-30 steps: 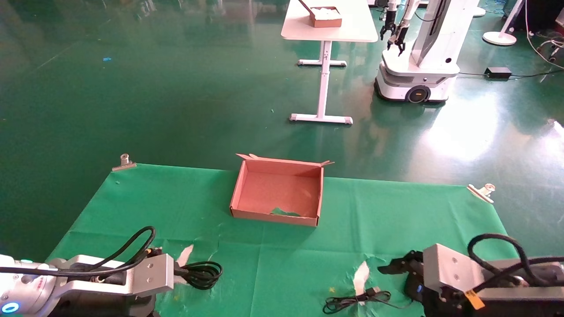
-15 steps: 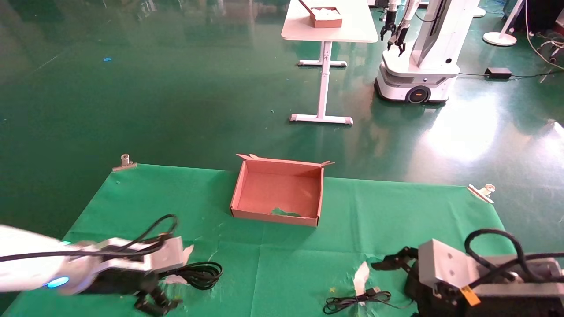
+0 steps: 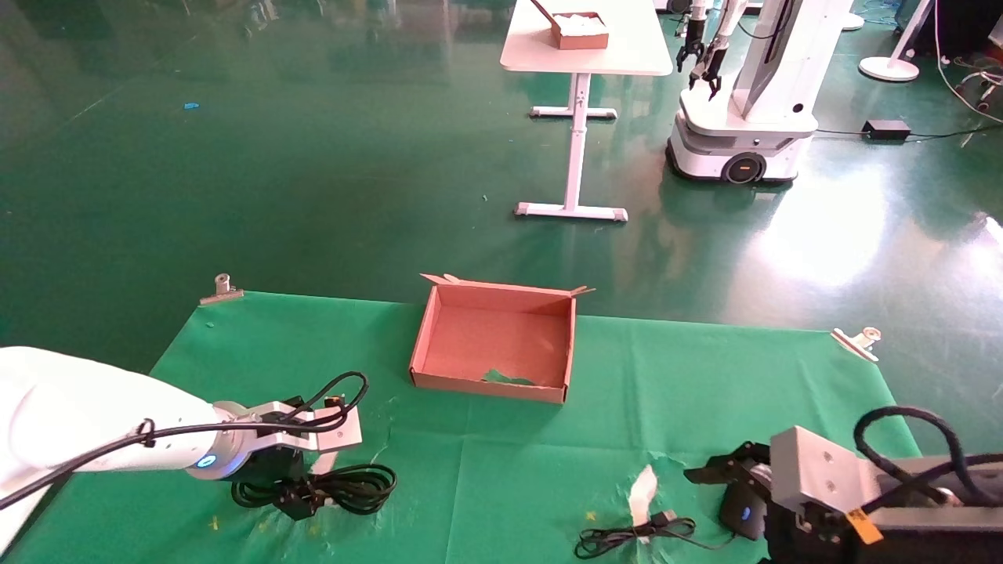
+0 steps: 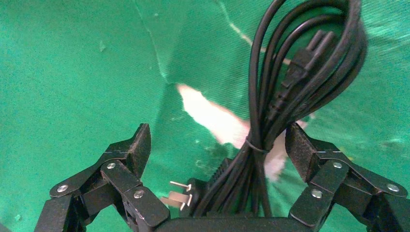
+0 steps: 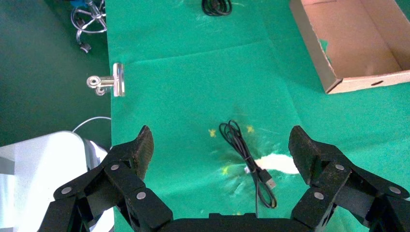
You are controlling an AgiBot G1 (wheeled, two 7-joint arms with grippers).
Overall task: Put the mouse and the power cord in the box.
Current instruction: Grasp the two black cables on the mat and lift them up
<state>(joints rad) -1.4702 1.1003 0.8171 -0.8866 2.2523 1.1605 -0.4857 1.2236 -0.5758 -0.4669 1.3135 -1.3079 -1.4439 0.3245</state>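
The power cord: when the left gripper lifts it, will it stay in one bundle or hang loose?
The power cord is tied by a thin band at one point, so it will probably lift as one bundle. Its untied loops look flexible and may sag. The plug end with bare prongs, between the open fingers of the left gripper, may dangle.

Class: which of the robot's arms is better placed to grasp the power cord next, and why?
Left. The left gripper is open with the power cord running between its fingers; the right gripper is near the mouse.

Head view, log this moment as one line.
left pincer: open, straddling thick black coiled power cord | right pincer: open | shallow brown cardboard box: empty
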